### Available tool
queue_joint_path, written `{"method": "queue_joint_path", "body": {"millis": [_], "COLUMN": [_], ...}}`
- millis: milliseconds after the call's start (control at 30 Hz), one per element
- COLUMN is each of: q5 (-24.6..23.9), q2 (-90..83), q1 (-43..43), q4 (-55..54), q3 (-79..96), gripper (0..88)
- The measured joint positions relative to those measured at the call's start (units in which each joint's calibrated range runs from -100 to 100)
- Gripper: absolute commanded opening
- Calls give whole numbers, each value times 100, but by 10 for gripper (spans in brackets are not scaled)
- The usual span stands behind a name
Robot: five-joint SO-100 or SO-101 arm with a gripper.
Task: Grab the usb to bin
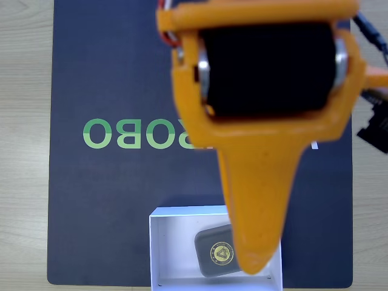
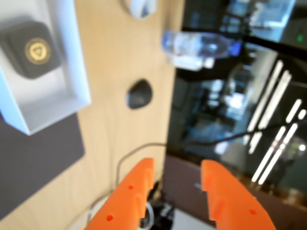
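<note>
1. In the wrist view the gripper (image 2: 177, 175) comes in from 6 o'clock, nearest the lens. Its two orange fingers (image 2: 132, 191) are spread, with a clear gap between the tips, and they pinch nothing.
2. Beyond the fingers in that view, a thin cable (image 2: 139, 151) curls over the pale wooden table (image 2: 120, 57), and a dark mat (image 2: 33, 163) lies at 8 o'clock.
3. Further out, at 10 o'clock, stands the bin (image 2: 79, 72), a shallow white box with one corner on the mat. The usb (image 2: 31, 48) lies flat inside it with its gold emblem facing up, near the box's middle. It is well apart from the fingers.
4. Past the bin in the wrist view, a dark rounded object (image 2: 139, 93) rests on the table near the middle, and a clear plastic bottle (image 2: 199, 45) stands upright at 1 o'clock. The right half is blurred glass with bright reflections.
5. In the fixed view the arm's orange body (image 1: 260, 121) is closest to the camera and covers the upper middle; one finger tapers down to a tip at 6 o'clock.
6. Below it, the bin (image 1: 156, 254) sits at 6 o'clock on the mat (image 1: 121, 73), which bears green lettering (image 1: 106, 133). The usb (image 1: 212, 251) is inside, partly hidden by the finger tip above it.
</note>
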Motion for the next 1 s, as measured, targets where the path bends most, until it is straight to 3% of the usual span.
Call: {"method": "queue_joint_path", "body": {"millis": [400, 767, 1000], "q5": [21, 147, 430], "q2": [-3737, -7734, -10019], "q1": [0, -9, -18], "q4": [147, 2138, 2371], "q3": [2404, 5206, 7411], "gripper": [9, 9, 9]}}
